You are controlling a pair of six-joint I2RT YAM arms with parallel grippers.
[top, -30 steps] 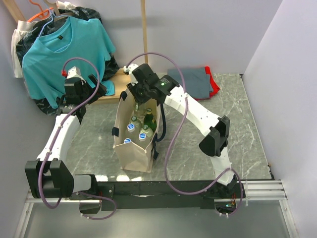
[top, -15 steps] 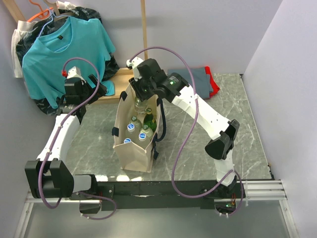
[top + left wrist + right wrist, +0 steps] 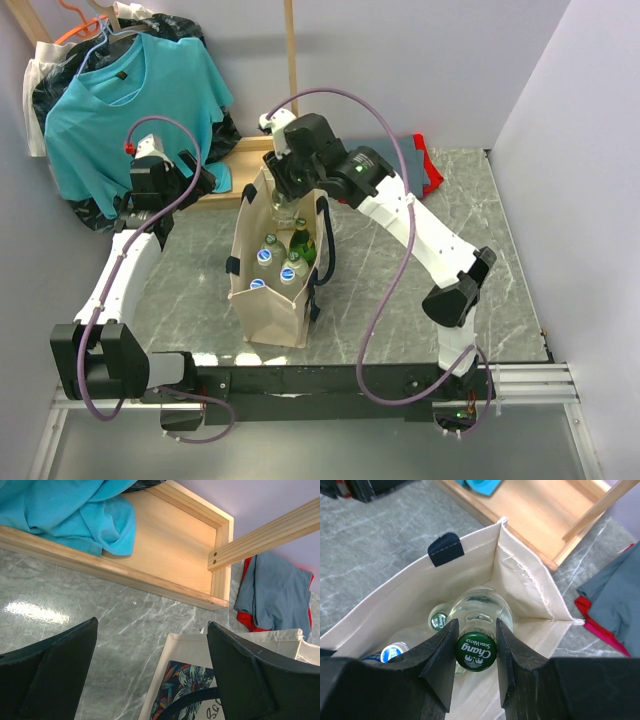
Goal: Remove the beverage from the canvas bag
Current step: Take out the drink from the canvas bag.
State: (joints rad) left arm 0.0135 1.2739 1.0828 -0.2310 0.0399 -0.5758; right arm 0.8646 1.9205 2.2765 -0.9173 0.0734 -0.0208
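The beige canvas bag stands open on the marble table, its inner wall and its floral-printed side in the wrist views. My right gripper is shut on the neck of a clear glass beverage with a green Chang soda-water cap. The bottle hangs at the bag's far end, its body still inside the mouth. More bottles stay in the bag, a green-capped one among them. My left gripper hovers open and empty left of the bag.
A wooden frame lies behind the bag with a teal shirt draped over it. Folded grey and red cloths sit at the back right. The right arm's purple cable loops beside the bag.
The right wrist has risen and shifted toward the back of the table, drawing the gripped bottle upward in the bag's mouth. The left arm has not moved.
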